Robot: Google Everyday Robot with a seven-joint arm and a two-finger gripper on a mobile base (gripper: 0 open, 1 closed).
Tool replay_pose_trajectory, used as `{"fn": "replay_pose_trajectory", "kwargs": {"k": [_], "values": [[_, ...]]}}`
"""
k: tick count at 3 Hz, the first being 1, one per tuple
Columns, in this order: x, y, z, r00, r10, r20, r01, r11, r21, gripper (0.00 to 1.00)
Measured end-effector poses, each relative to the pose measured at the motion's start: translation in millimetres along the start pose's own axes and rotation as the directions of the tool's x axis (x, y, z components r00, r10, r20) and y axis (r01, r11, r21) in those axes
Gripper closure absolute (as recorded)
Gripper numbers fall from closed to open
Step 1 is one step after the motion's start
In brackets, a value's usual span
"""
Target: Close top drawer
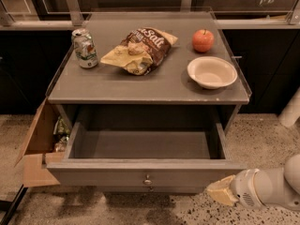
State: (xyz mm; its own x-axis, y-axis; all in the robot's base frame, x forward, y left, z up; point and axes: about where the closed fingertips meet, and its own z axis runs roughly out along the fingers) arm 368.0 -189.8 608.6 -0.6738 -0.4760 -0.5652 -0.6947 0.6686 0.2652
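While the wide grey-painted wooden top drawer (93, 176) is standing pulled well out of the grey cabinet (140, 86), the robot's white arm with its tan-tipped gripper (221, 191) is hanging low at the right of the view, near the floor. It is sitting just below and in front of the right end of the drawer's flat front. Whether it is touching the wood, I cannot tell, but it is shut. The drawer front is running left to right across the view as its long axis, and its small round metal knob (148, 181) is lying to the left of the gripper. The front is facing the camera, so the drawer is pointing out of the cabinet, and its way home is lying straight back under the tabletop. In my judgement, closing is calling for a push on that front, directed away from the camera.
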Motion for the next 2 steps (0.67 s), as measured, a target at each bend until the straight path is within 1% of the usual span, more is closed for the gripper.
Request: {"fn": "replay_pose_trajectory", "kwargs": {"k": [1,2], "values": [[-19.8,-10.1,5.8,0.999,-0.023,0.025,0.022,0.9989,0.04,1.0],[-33.5,-12.6,9.9,0.998,-0.043,0.039,0.04,0.9967,0.071,1.0]]}}
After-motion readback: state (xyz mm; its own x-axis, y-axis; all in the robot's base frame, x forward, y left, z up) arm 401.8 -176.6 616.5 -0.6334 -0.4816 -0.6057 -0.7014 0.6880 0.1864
